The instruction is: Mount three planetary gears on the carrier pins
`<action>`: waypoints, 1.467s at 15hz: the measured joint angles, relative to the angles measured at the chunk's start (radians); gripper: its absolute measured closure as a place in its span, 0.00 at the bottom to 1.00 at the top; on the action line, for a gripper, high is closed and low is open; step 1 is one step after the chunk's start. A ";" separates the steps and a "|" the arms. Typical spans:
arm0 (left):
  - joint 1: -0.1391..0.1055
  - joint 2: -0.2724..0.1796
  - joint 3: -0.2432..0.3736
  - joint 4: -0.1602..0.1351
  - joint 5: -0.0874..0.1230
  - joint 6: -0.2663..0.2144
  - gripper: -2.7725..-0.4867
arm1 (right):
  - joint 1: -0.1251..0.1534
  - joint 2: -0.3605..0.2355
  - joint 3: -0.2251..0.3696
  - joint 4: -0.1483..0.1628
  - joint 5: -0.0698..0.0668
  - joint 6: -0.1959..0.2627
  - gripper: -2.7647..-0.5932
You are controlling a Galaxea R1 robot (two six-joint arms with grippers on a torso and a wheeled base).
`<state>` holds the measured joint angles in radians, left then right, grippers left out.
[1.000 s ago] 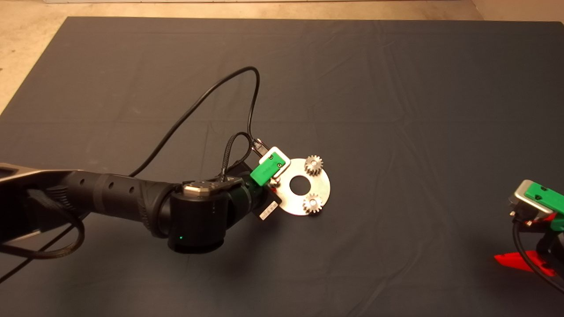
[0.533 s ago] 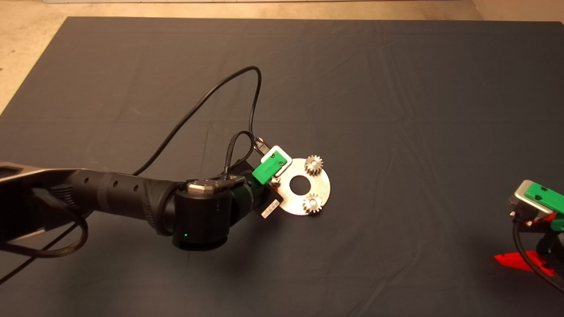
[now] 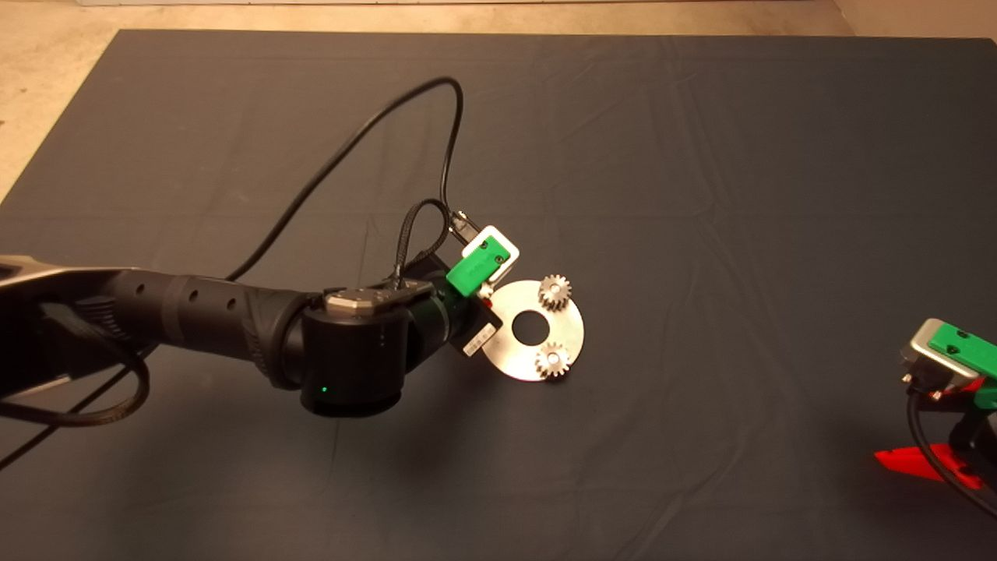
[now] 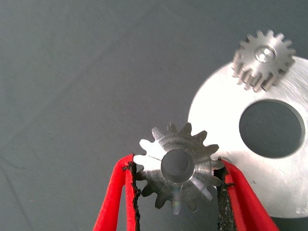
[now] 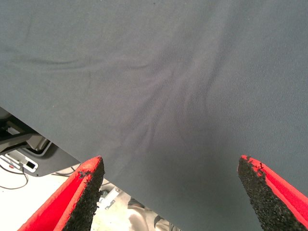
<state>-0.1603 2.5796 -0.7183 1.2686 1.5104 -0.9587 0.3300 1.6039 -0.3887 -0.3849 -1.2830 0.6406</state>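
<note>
The shiny round disc (image 3: 576,327) with a central hole lies mid-mat. Two planetary gears (image 3: 554,292) (image 3: 553,360) sit on carrier pins (image 3: 554,358) whose bright ends show in their bores. My left gripper (image 3: 484,294) hovers at the disc's left rim, shut on a third gear. In the left wrist view that gear (image 4: 177,168) is pinched by its teeth between the red fingers (image 4: 118,197), bore facing the camera, just off the disc's edge (image 4: 288,183). One mounted gear (image 4: 263,58) shows beyond. My right gripper (image 5: 171,163) waits open at the lower right (image 3: 946,354).
A black cable (image 3: 374,132) loops from the left wrist over the mat behind the arm. The dark mat (image 3: 701,156) spreads around the disc. Past the mat's edge, the right wrist view shows floor and equipment (image 5: 29,159).
My left gripper, still holding the gear, has drawn back and risen off the disc's left part, which now shows more bare metal. The right arm has not moved.
</note>
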 joint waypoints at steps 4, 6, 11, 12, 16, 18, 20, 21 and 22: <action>0.005 0.000 0.000 -0.003 -0.001 -0.001 0.91 | 0.000 0.000 0.000 0.000 0.000 0.000 0.33; 0.005 0.000 0.000 -0.002 0.000 -0.003 0.91 | 0.000 0.000 0.000 0.000 0.000 0.000 0.33; 0.013 0.001 0.018 -0.002 -0.001 -0.004 0.91 | 0.000 0.000 0.000 0.000 0.000 0.000 0.33; 0.013 0.001 0.021 -0.004 -0.002 -0.005 0.91 | 0.000 0.000 0.000 0.000 0.000 0.000 0.33; 0.015 0.003 0.036 -0.002 -0.002 -0.007 0.91 | 0.000 0.000 0.000 0.000 0.007 -0.001 0.33; 0.039 0.003 0.036 -0.001 -0.001 -0.009 0.91 | 0.000 0.000 0.000 0.000 0.009 -0.001 0.33; 0.051 0.003 0.036 0.001 -0.001 -0.009 0.91 | 0.000 0.000 0.000 0.000 0.009 -0.001 0.33; 0.053 0.002 0.036 0.013 -0.001 -0.009 0.91 | 0.001 0.000 0.000 0.000 0.010 -0.001 0.33; 0.061 0.001 0.036 0.022 0.001 -0.009 0.91 | 0.001 0.000 0.000 0.000 0.010 -0.002 0.33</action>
<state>-0.0997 2.5811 -0.6821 1.2902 1.5110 -0.9679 0.3309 1.6043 -0.3887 -0.3849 -1.2734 0.6387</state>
